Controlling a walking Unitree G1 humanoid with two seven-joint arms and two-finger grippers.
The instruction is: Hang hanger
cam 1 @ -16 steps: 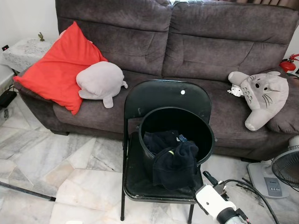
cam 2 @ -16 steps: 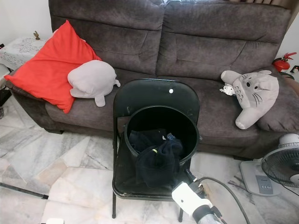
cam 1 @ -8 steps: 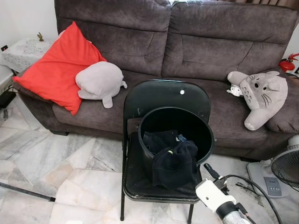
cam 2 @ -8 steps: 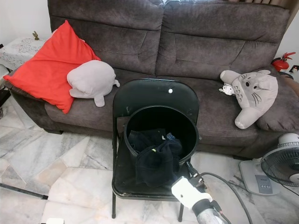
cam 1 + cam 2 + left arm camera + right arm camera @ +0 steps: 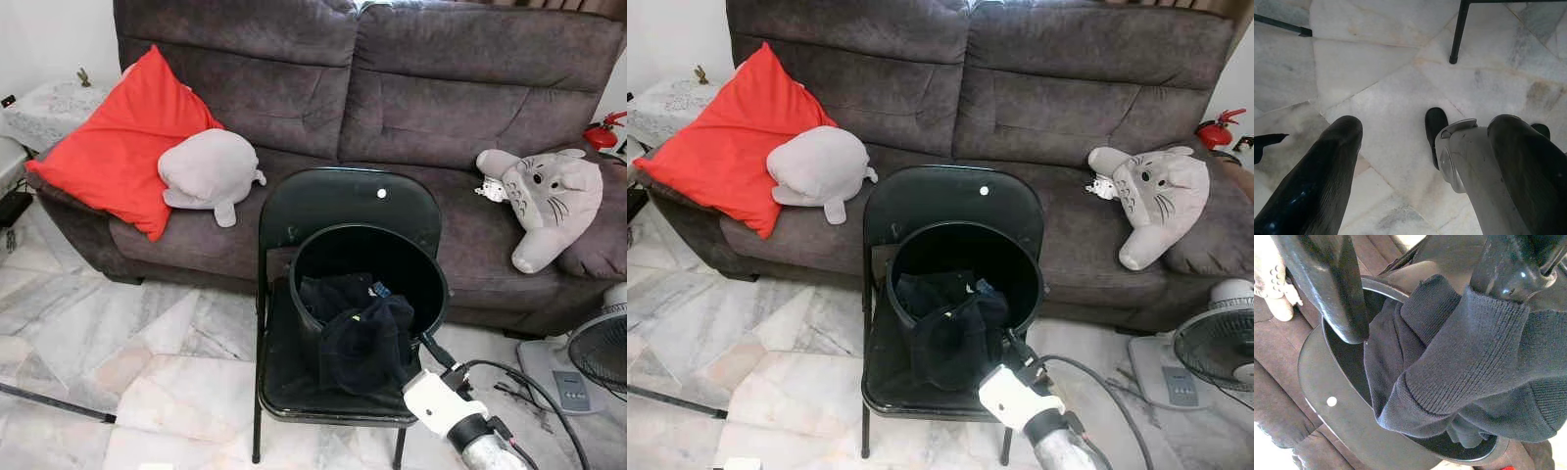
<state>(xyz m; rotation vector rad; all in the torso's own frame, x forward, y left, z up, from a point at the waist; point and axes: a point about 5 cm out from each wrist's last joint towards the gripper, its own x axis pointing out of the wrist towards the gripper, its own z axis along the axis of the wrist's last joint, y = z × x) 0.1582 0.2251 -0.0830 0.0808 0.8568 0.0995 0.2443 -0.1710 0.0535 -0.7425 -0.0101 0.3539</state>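
A black bucket point(image 5: 304, 257) stands on a black folding chair point(image 5: 333, 201) in front of the sofa. Dark clothes fill it, and a black knit garment point(image 5: 367, 343) hangs over its near rim. My right arm comes in from the lower right, its gripper point(image 5: 423, 345) at the bucket's near right side, next to the garment. In the right wrist view the gripper point(image 5: 1425, 308) is open, its two fingers spread with part of the ribbed garment point(image 5: 1464, 362) between them at the bucket rim point(image 5: 1317, 382). My left gripper point(image 5: 1427, 122) hangs open over the marble floor.
A dark grey sofa point(image 5: 441, 108) behind the chair holds a red cushion point(image 5: 118, 137), a grey plush point(image 5: 211, 171) and a grey cat-like plush point(image 5: 549, 201). A fan point(image 5: 598, 357) and cables point(image 5: 529, 377) sit at the right. A dark pole point(image 5: 54, 401) lies on the floor at the left.
My right arm has moved forward and left, bringing its gripper up to the bucket's near rim and the hanging garment. The rest of the scene has stayed put.
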